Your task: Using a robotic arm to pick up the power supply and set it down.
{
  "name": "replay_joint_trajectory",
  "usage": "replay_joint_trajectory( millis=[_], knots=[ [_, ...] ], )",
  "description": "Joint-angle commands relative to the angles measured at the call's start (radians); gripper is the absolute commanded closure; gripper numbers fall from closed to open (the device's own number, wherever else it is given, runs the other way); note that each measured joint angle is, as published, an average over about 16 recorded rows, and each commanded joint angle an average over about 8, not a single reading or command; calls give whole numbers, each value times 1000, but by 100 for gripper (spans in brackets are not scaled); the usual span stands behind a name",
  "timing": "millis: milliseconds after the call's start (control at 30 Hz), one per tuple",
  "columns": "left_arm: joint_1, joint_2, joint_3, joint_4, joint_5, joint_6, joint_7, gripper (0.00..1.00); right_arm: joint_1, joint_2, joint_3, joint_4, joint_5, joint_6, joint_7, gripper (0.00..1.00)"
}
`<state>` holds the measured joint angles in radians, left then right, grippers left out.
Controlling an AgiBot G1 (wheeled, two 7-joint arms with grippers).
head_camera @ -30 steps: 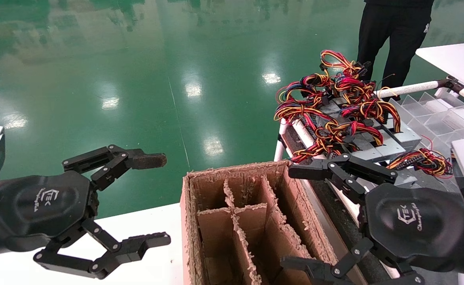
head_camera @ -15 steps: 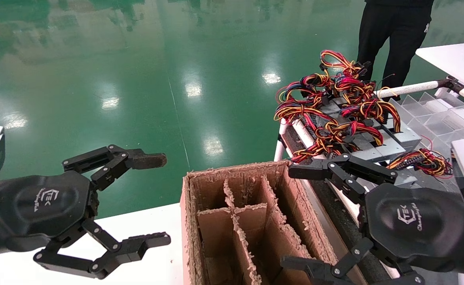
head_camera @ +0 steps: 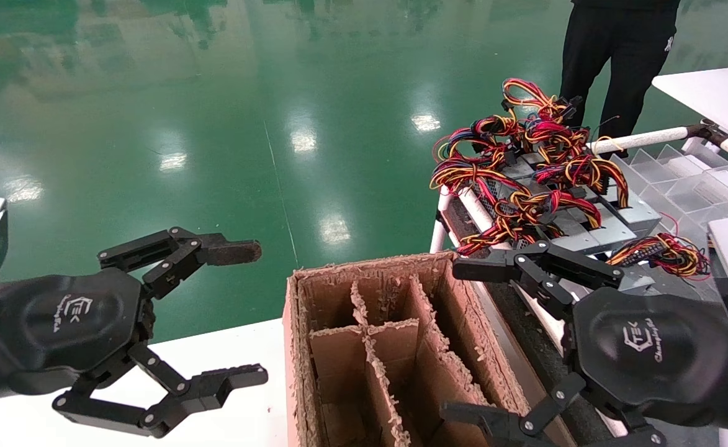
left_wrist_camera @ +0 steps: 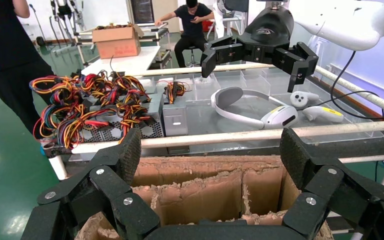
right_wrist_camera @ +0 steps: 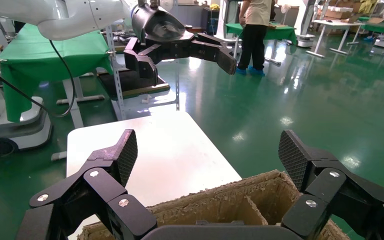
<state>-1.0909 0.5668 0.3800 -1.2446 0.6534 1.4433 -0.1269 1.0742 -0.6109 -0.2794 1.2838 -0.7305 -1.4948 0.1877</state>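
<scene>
A grey power supply (head_camera: 638,280) with a red, yellow and black wire bunch lies apart from the heap on the cart, partly hidden behind my right gripper. The left wrist view shows that power supply (left_wrist_camera: 175,119) beyond the white rail. My right gripper (head_camera: 461,341) is open and empty, held over the right edge of the cardboard box (head_camera: 370,347). In the left wrist view the right gripper (left_wrist_camera: 254,56) hangs from its white arm. My left gripper (head_camera: 242,313) is open and empty over the white table (head_camera: 22,422), left of the box.
A heap of like grey boxes with tangled coloured wires (head_camera: 537,180) fills the cart's far end. Clear compartment trays (head_camera: 680,180) lie to its right, holding a white headset (left_wrist_camera: 260,112). A person in black (head_camera: 618,49) stands behind the cart. The box has cardboard dividers.
</scene>
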Motion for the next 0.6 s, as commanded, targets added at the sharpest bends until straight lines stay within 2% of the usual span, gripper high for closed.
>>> replay_joint_trajectory(
  millis=[33, 600],
  knots=[
    [0, 0, 0, 0, 0, 0, 0, 0, 0, 0, 0, 0, 0, 0, 0, 0],
    [0, 0, 0, 0, 0, 0, 0, 0, 0, 0, 0, 0, 0, 0, 0, 0]
  ],
)
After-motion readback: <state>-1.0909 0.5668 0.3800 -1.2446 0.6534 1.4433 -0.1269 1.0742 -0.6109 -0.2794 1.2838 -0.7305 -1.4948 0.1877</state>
